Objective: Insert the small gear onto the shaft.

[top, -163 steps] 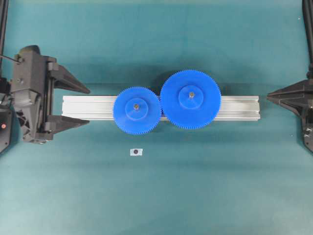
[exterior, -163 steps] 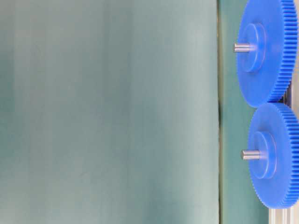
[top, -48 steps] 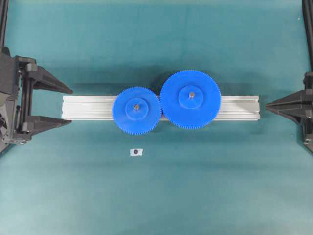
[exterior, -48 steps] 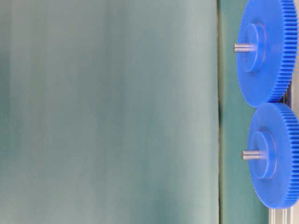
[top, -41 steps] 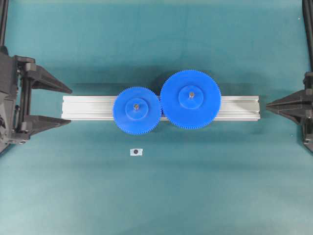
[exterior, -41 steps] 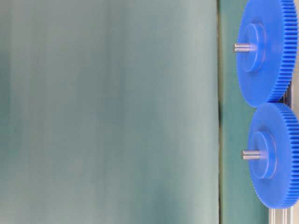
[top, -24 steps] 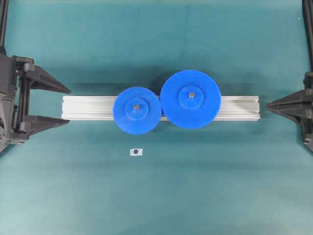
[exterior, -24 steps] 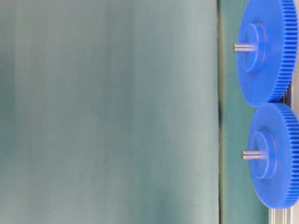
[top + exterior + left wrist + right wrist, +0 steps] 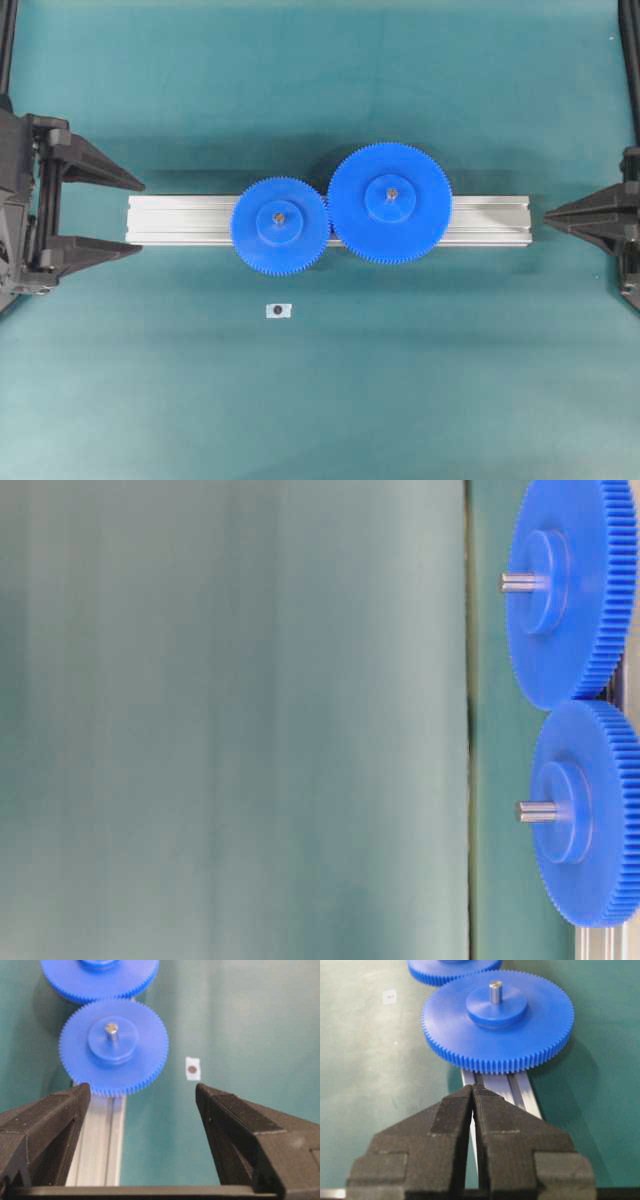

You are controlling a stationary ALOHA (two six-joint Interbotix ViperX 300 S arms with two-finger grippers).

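On the middle of the teal table [image 9: 320,400] a silver aluminium rail [image 9: 180,220] lies crosswise, and the small gear [image 9: 280,226] sits on it, already seated over the shaft [image 9: 111,1030], whose grey tip stands up out of the raised hub. The teeth of this gear touch those of the larger blue gear [image 9: 390,203] just beside it on the same rail, which carries its own grey pin [image 9: 495,991] through its hub. In the table-level view both gears show at an angle at the right border, each with a pin sticking out of its centre. A small white tag with a dark dot [image 9: 278,311] lies flat on the table near the small gear, apart from the rail. The left gripper [image 9: 130,212] hangs at the left end of the rail with its 2 black fingers spread wide, 1 on each side of the rail's line, holding nothing and touching nothing. The right gripper [image 9: 548,212] sits off the right end of the rail, its 2 fingers pressed together at the tips, nothing between them, pointing along the rail toward the larger gear.
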